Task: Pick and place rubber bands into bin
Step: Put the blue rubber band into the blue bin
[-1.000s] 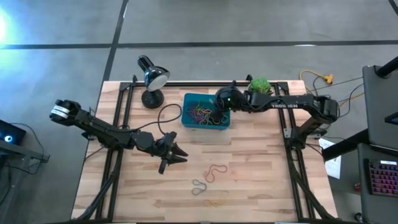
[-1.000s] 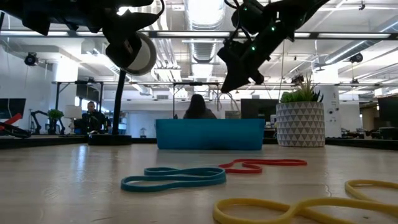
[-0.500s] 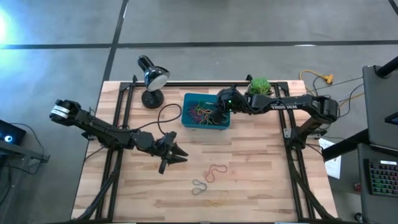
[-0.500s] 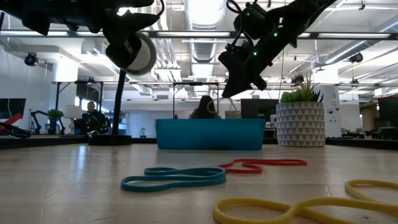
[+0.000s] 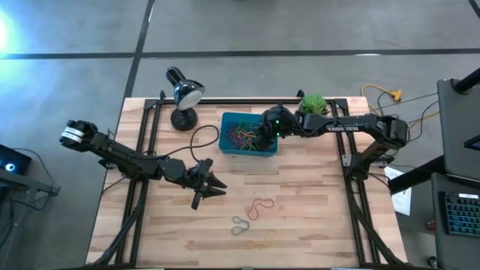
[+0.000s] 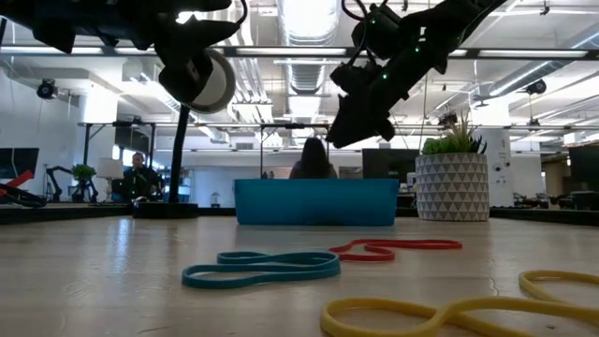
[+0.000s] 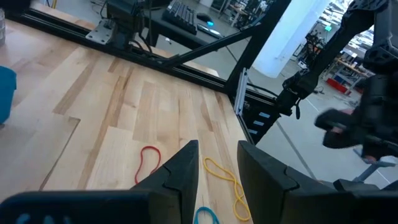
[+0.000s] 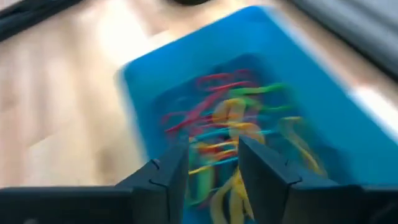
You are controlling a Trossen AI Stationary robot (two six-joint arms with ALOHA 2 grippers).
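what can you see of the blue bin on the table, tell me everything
The shallow rectangular teal-blue plastic bin has rounded corners and low walls. It sits flat at the far middle of the wooden table, between the black desk lamp and the white plant pot. Inside lies a tangled heap of red, green, yellow and blue rubber bands. The right gripper hangs above it, fingers apart, touching nothing.

Bright, even light from the ceiling strips [image 6: 304, 19] — they glare white in the low view. The bin [image 8: 348, 124] smears with motion blur in the right wrist view; the nearest yellow band [image 6: 449, 314] looks soft.
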